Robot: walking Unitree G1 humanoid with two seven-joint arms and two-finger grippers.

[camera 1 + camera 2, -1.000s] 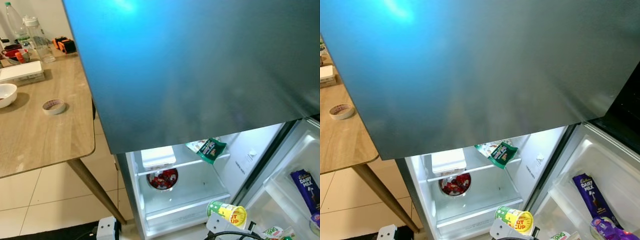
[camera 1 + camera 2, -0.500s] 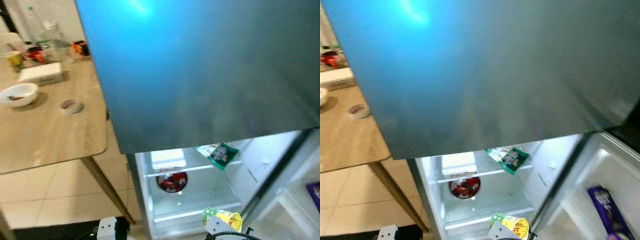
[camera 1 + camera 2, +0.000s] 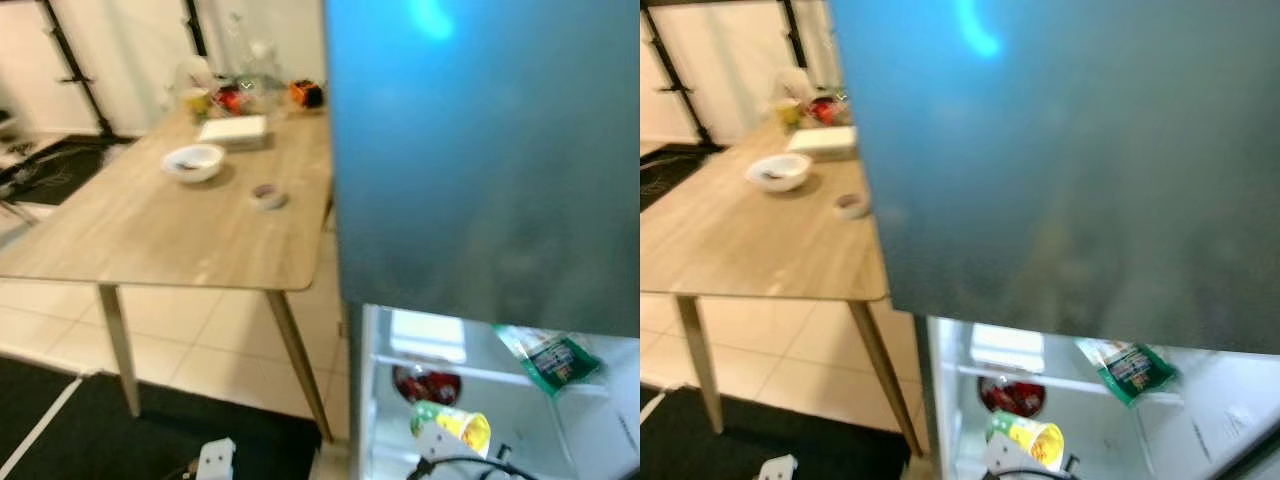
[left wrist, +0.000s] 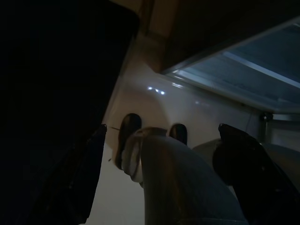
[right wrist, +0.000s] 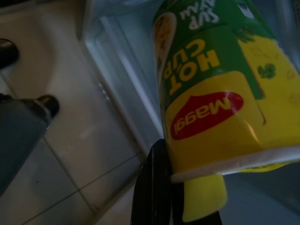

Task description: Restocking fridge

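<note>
Grey-blue and glossy, the fridge (image 3: pixel 480 150) takes up most of what I can see, its upper door closed and the lit lower compartment open beneath it. To its left stands a long wooden table (image 3: pixel 150 235) on pale floor tiles (image 3: pixel 200 345), with a dark mat (image 3: pixel 120 440) underneath. Inside the fridge a white box (image 3: pixel 428 334) sits on the glass shelf, a green snack packet (image 3: pixel 553 357) hangs over the shelf edge to the right, and a bowl of something red (image 3: pixel 428 384) rests below the shelf. On the table are a white bowl (image 3: pixel 193 161), a flat white tray (image 3: pixel 233 129), a roll of tape (image 3: pixel 266 194) and blurred bottles and jars at the far end. The right gripper (image 5: pixel 187 187) is clamped on a yellow-and-green Maggi Hot Cup noodle cup (image 5: pixel 220 89), held tilted in front of the open compartment. The left gripper (image 4: pixel 159 173) hangs low in shadow with its fingers spread apart.
</note>
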